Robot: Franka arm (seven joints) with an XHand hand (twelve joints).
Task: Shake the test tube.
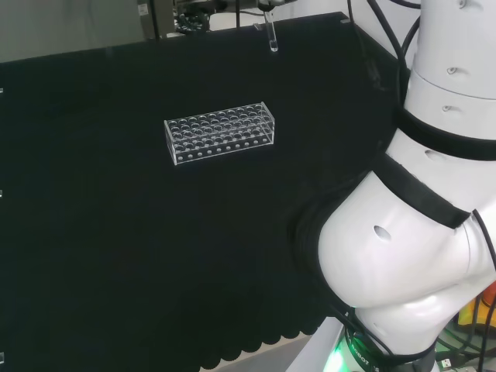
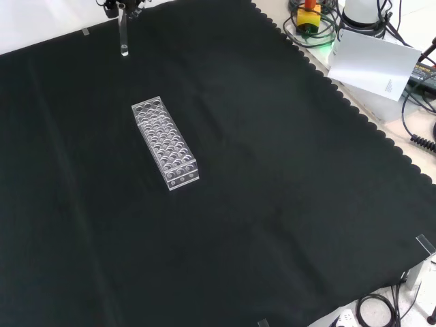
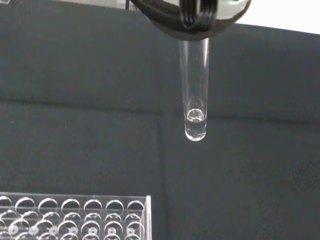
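Glass test tube (image 3: 195,95) hangs upright with its rounded bottom down and a small pool of clear liquid at the very bottom, its upper end held in the dark fingers (image 3: 192,20) of the hand, which are closed around it. In the head view the tube (image 1: 272,35) sits high over the far edge of the black-clothed desk (image 1: 116,256), well clear of the cloth; in the front view it (image 2: 124,34) hangs near the top left, away from the clear rack (image 2: 165,142) of round wells. The rack stands alone on the cloth and I can see no other tube in it.

To shake well, I judge the motion should be short and quick, side to side, with the mouth kept upward so the little liquid swirls without climbing out. Staying up here, apart from the rack, keeps the tip from striking anything, and the fingers should not shift on smooth glass
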